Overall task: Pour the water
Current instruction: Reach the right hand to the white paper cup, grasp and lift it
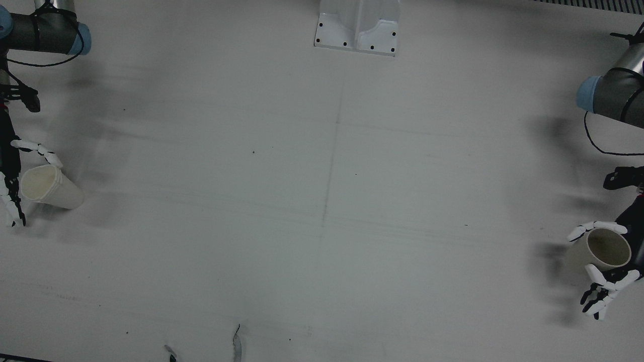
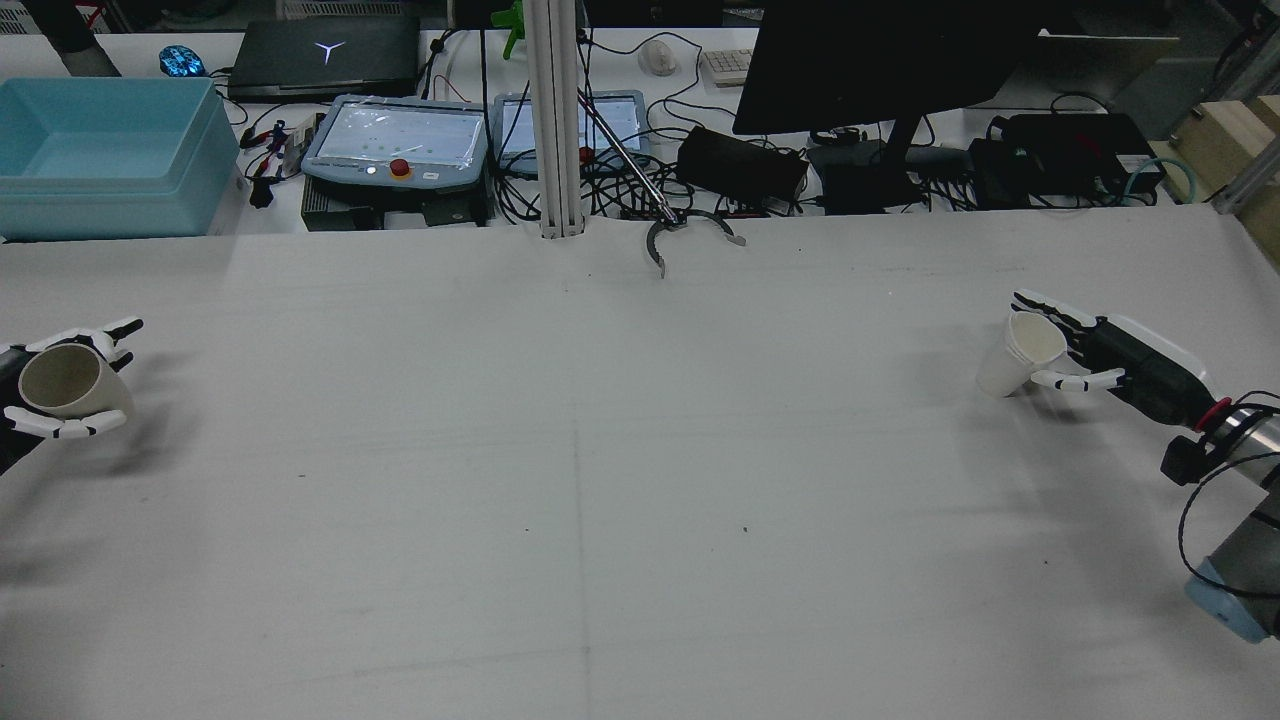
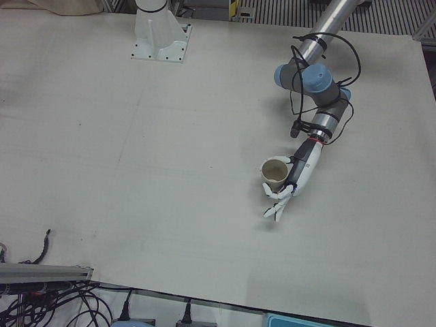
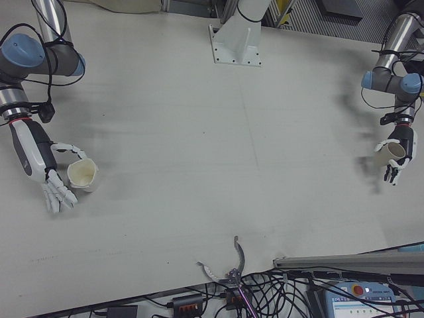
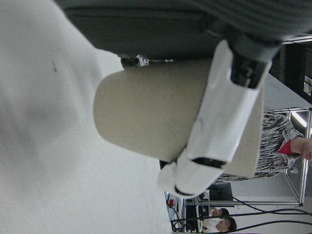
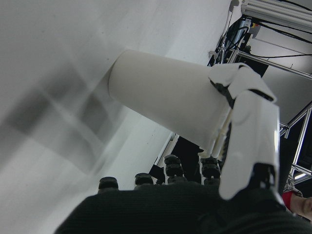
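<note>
Now, bring the cups together

We hold a cup in each hand: left hand (image 2: 62, 392) wrapped round its cup (image 2: 62, 384), right hand (image 2: 1095, 352) round its tilted cup (image 2: 1018, 354), well apart at the table's (image 2: 620, 480) edges. We should converge centrally, rims level, before tipping.

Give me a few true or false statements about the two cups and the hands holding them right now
1. The left hand holds a paper cup. True.
2. The right hand is empty. False: it grips a white cup.
3. The two cups sit side by side at the table's centre. False: they are at opposite edges of the table.
4. The white cup is tilted. True.
5. A blue bin stands beyond the table. True.
</note>
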Action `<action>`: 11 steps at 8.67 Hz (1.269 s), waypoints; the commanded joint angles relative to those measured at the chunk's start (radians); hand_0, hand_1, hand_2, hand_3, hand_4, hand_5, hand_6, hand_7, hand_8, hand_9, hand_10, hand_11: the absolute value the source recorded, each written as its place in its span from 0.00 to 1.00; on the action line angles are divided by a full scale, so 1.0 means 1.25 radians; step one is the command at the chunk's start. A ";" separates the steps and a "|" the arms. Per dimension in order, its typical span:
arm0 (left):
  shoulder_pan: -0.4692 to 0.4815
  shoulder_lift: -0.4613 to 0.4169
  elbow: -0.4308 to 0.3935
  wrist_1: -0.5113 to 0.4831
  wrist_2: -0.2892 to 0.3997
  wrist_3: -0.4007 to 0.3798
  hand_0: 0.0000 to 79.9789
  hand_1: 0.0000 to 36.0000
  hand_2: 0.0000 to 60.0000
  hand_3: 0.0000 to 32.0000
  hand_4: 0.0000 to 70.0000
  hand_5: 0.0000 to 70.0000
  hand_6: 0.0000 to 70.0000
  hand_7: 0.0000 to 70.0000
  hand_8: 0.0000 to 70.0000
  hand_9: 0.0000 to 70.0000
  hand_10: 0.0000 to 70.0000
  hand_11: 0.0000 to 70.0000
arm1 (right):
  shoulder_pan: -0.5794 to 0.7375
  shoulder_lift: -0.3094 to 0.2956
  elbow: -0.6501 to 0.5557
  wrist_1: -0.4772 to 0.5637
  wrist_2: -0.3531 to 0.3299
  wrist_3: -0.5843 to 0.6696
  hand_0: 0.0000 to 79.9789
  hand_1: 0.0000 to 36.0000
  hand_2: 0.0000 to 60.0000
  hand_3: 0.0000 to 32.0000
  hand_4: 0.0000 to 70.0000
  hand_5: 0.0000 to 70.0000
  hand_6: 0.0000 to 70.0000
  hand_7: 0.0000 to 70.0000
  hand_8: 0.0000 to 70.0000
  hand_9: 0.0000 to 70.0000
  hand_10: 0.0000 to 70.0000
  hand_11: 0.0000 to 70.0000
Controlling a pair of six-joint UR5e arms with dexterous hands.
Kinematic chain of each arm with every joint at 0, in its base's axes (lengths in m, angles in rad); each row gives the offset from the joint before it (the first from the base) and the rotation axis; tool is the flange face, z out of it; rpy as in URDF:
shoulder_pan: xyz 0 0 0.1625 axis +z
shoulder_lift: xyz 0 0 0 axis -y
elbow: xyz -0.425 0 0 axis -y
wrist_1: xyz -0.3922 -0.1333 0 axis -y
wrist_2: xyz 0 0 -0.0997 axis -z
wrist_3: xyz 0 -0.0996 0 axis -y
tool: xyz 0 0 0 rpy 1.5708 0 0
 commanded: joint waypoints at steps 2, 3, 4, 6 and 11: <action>-0.001 0.001 -0.001 -0.004 0.000 -0.001 1.00 1.00 1.00 0.00 0.42 1.00 0.16 0.17 0.04 0.01 0.07 0.16 | -0.030 0.002 0.050 -0.047 0.039 -0.019 0.69 0.86 0.59 0.00 0.00 0.12 0.20 0.21 0.03 0.02 0.00 0.00; -0.001 0.002 0.003 -0.008 0.000 -0.001 1.00 1.00 1.00 0.00 0.42 1.00 0.16 0.17 0.05 0.01 0.07 0.17 | -0.055 0.008 0.063 -0.078 0.058 -0.019 0.73 0.95 0.71 0.00 0.06 0.14 0.29 0.41 0.07 0.13 0.00 0.00; 0.000 0.021 0.004 -0.023 -0.001 -0.001 1.00 1.00 1.00 0.00 0.41 1.00 0.16 0.17 0.05 0.01 0.07 0.17 | -0.080 0.008 0.098 -0.122 0.093 -0.019 0.79 1.00 0.88 0.00 0.16 0.19 0.43 0.64 0.26 0.39 0.00 0.00; 0.000 0.027 0.002 -0.033 0.000 -0.001 1.00 1.00 1.00 0.00 0.41 1.00 0.17 0.17 0.05 0.01 0.07 0.17 | -0.087 0.001 0.159 -0.160 0.134 -0.017 0.95 1.00 1.00 0.00 0.22 0.27 0.65 0.94 0.61 0.84 0.01 0.05; 0.031 0.000 -0.098 0.065 0.000 0.000 1.00 1.00 1.00 0.00 0.44 1.00 0.17 0.19 0.05 0.02 0.07 0.16 | -0.021 -0.051 0.397 -0.295 0.173 -0.022 1.00 1.00 1.00 0.00 0.01 0.37 0.70 0.88 0.72 0.96 0.26 0.45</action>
